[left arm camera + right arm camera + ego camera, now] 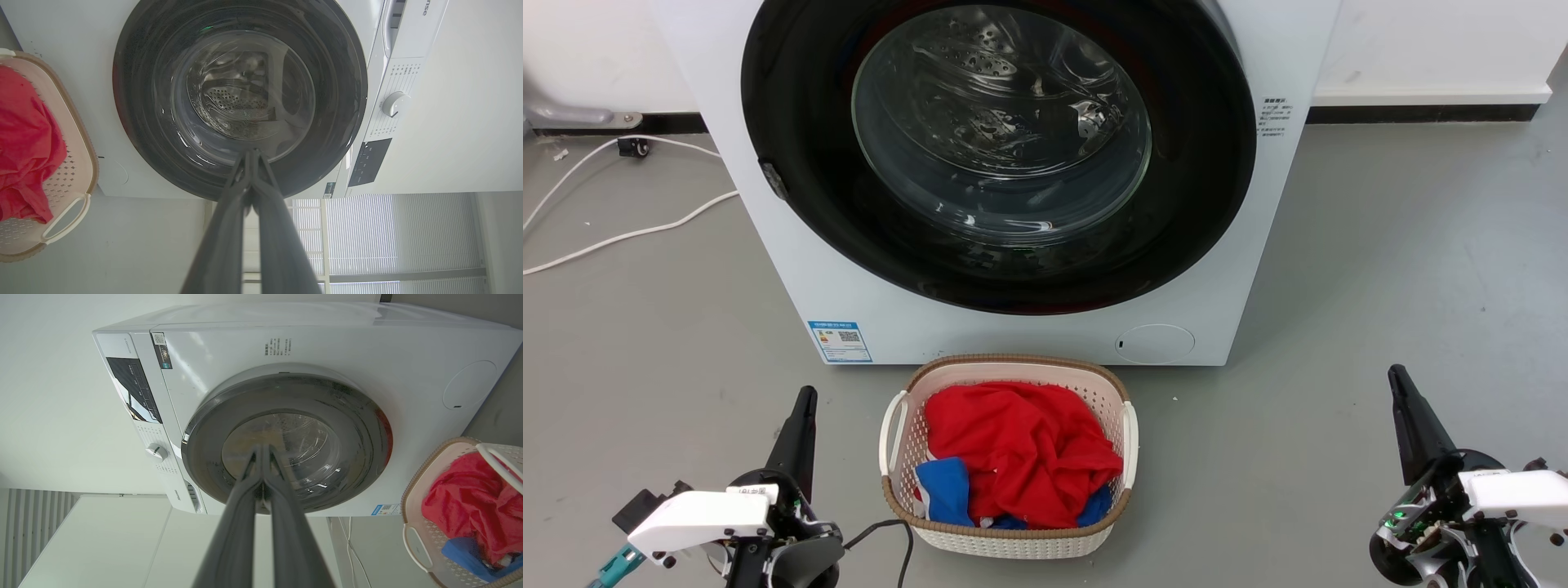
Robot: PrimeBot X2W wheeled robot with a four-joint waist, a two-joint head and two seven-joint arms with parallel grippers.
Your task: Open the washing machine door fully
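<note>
A white laundry basket (1013,359) at lower centre of the head view holds a crumpled red garment (1021,449) over a blue one (947,490). It stands on the floor (1380,286) just in front of the washing machine (1013,335). White cables (621,237) trail at the left. The round washing machine door (784,122) at upper centre lies flat against the front, its glass facing the basket. The left tool (806,396) at lower left and the right tool (1396,374) at lower right are narrow and empty, with their fingers pressed together.

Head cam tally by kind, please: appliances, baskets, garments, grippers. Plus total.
washing machine: 1
laundry basket: 1
red garment: 1
grippers: 2 (left gripper, right gripper)
Total: 5
The blue cloth under the red garment is not counted, because I cannot tell how many pieces it is.
</note>
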